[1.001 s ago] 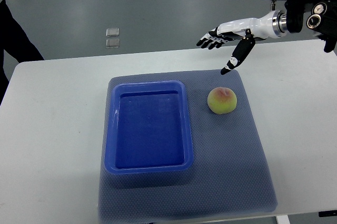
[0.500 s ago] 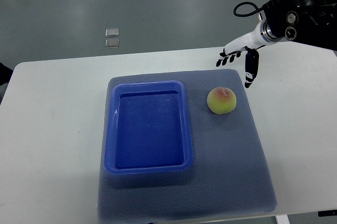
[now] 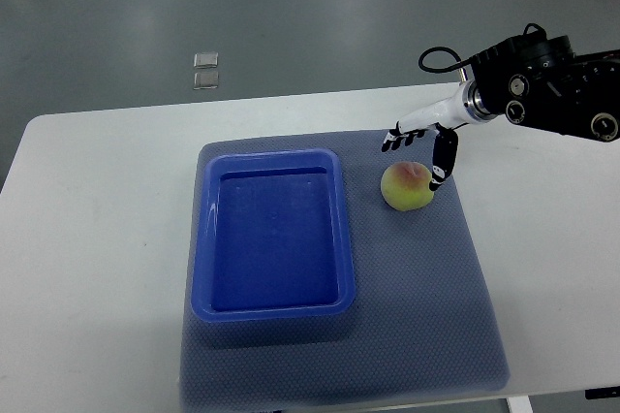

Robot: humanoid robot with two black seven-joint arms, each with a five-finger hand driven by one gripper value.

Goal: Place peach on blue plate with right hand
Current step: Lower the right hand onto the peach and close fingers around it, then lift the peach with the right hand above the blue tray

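Top view is showing the peach [image 3: 407,186] sitting on the grey-blue mat [image 3: 426,306], just right of the blue plate [image 3: 273,237] and apart from it. Peach is looking round, yellow-green, with a pink-red blush at its upper right and a faint crease there. Blue plate is really a deep rectangular tray with a raised rim, lying on the left half of the mat with nothing in it. Right hand [image 3: 418,142] is reaching in from the right edge and hanging at the peach's upper right, fingers spread and holding nothing; the white fingers are pointing left past the top of the fruit while the dark thumb [image 3: 443,160] is pointing down, its tip at the peach's right edge, contact unclear. Mat is covering the middle of the white table [image 3: 97,238].
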